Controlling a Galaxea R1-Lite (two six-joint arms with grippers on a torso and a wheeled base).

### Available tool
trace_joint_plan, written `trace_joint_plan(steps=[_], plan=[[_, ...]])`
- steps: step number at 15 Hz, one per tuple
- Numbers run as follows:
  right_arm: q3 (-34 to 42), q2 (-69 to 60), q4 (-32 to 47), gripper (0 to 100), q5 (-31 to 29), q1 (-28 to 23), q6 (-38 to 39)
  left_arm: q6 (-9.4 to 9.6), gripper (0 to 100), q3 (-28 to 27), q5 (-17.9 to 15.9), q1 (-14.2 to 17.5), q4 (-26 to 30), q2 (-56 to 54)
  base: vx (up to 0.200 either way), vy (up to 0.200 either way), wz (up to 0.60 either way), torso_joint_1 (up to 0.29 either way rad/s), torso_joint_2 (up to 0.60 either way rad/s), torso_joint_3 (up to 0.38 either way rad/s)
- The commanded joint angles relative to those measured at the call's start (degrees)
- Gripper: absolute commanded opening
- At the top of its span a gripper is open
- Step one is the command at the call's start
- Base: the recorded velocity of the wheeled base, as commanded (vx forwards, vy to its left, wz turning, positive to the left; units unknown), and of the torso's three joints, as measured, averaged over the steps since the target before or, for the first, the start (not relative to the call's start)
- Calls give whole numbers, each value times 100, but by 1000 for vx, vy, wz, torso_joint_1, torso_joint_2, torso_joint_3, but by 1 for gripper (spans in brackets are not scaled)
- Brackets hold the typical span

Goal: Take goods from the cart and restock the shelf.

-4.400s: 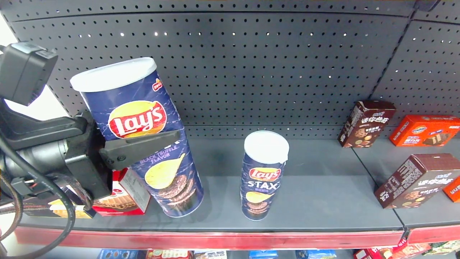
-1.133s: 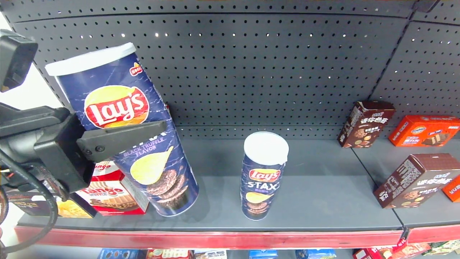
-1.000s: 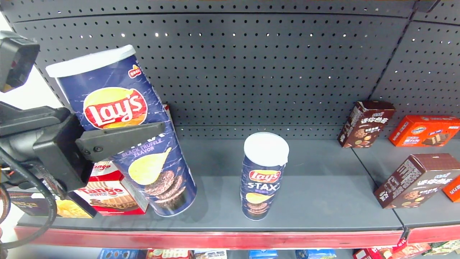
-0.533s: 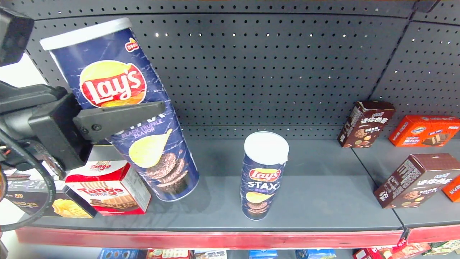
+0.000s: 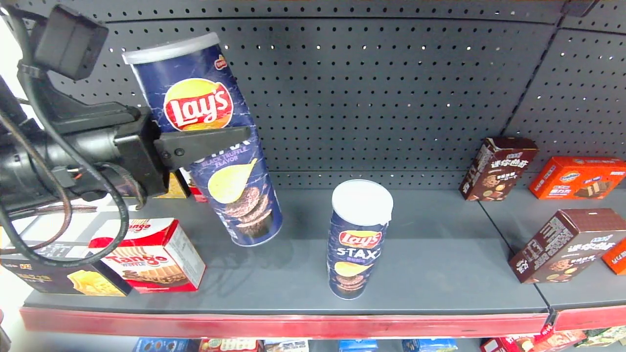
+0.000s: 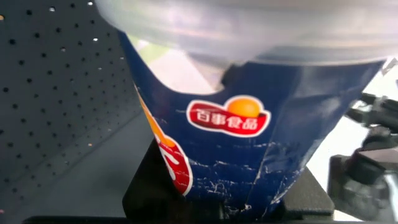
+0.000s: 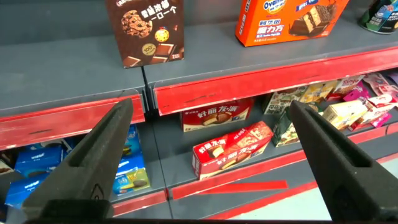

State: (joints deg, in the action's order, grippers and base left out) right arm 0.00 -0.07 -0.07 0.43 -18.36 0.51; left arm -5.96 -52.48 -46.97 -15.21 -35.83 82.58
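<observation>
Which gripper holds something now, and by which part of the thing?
The left gripper holds the chips can around its middle; the right gripper is open, holding nothing.

"Any lettering on the tall blue can [image 5: 210, 146] in the left hand [image 5: 230, 139]?"

"Plenty. A red-and-yellow brand badge [image 5: 198, 105] sits above the hand's finger, with a two-line flavour caption [image 5: 224, 155] just below it. Near the lid there's a small red badge [image 6: 229, 117] with Chinese characters."

"And away from the hand?"

"The standing can [image 5: 359, 244], to the hand's right, carries that same badge over a white word. The red-and-white box [image 5: 151, 256] below the hand shows a red brand word on its lid and front. Far to the right, the brown box [image 5: 499, 168] bears pale Chinese characters, and the orange box [image 5: 577, 176] a blue oval logo."
</observation>
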Motion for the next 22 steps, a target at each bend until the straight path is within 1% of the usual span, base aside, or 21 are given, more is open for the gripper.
trace_joint_plan(steps=[1,2,3,5,6,7,10,11,13,18,22], plan=[[0,7,-1,100,1,-1,2,473,0,-412,4,27,-12,786,0,0,0,0,0,0],[0,7,-1,100,1,-1,2,702,0,-553,21,27,-3,1058,0,0,0,0,0,0],[0,7,-1,100,1,-1,2,930,0,-816,215,-17,50,1313,0,0,0,0,0,0],[0,7,-1,100,1,-1,2,1167,0,-1168,267,-61,50,1735,0,0,0,0,0,0],[0,7,-1,100,1,-1,2,1238,0,-1256,267,-61,50,1867,0,0,0,0,0,0],[0,7,-1,100,1,-1,2,1352,0,-1414,267,-105,50,2060,0,0,0,0,0,0],[0,7,-1,100,1,-1,2,1361,0,-1669,285,-245,50,2412,0,0,0,0,0,0],[0,7,-1,100,1,-1,2,1370,0,-1836,355,-333,50,2623,0,0,0,0,0,0],[0,7,-1,100,1,-1,2,1370,0,-1985,478,-412,50,2843,0,0,0,0,0,0],[0,7,-1,100,1,-1,2,1370,0,-2205,487,-430,50,3185,0,0,0,0,0,0],[0,7,-1,100,1,-1,2,1370,0,-2574,505,-430,50,3546,0,0,0,0,0,0]])
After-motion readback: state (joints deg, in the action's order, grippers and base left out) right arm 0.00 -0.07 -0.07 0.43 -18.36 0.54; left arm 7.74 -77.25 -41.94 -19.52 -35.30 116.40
